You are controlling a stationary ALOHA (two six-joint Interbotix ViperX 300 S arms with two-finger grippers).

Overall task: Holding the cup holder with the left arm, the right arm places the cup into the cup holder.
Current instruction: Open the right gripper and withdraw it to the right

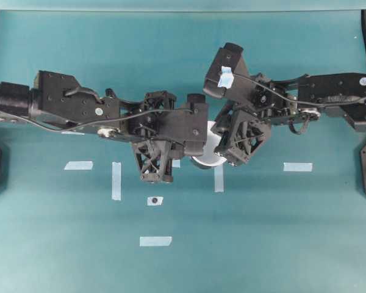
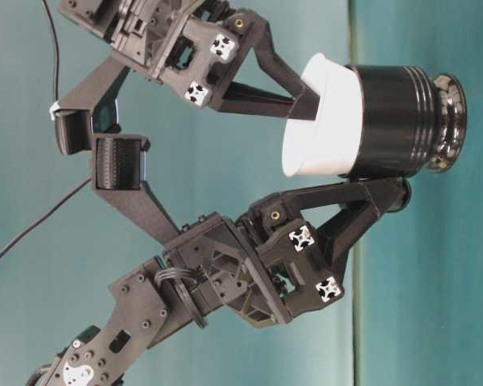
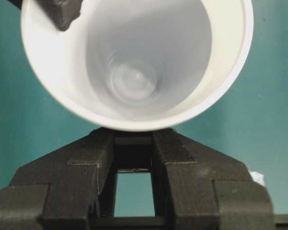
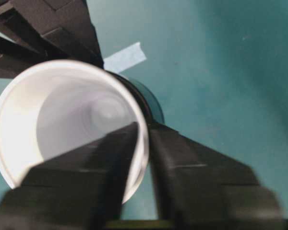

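Both arms reach from the sides to the middle of the table [image 1: 262,244], and their wrists bend down so that the hands meet over one spot. The left arm [image 1: 79,107] comes in from 9 o'clock in the overhead view, the right arm [image 1: 329,94] from 3 o'clock; the right one has a pale tape tag [image 1: 226,77] on its wrist block.

The left hand [image 2: 378,197] is pressed together on the cup holder [image 2: 402,121]. In the table-level view, which is turned on its side, its fingers [image 2: 362,217] reach to the holder's lower side, near the stubby handle; the exact contact is hard to see there.

The right hand [image 4: 141,139] pinches the rim of the cup [image 2: 326,121]: in the right wrist view one finger is inside the cup and the other is outside, with the white wall between them.

The cup sits in the cup holder. Its narrow part is hidden inside the black body, and only the wide white upper part stands out. The holder is held up off the table.

In the overhead view the two hands cover almost everything; only a small white part of the cup shows between them. Some strips of pale tape [image 1: 116,180] lie on the table around.
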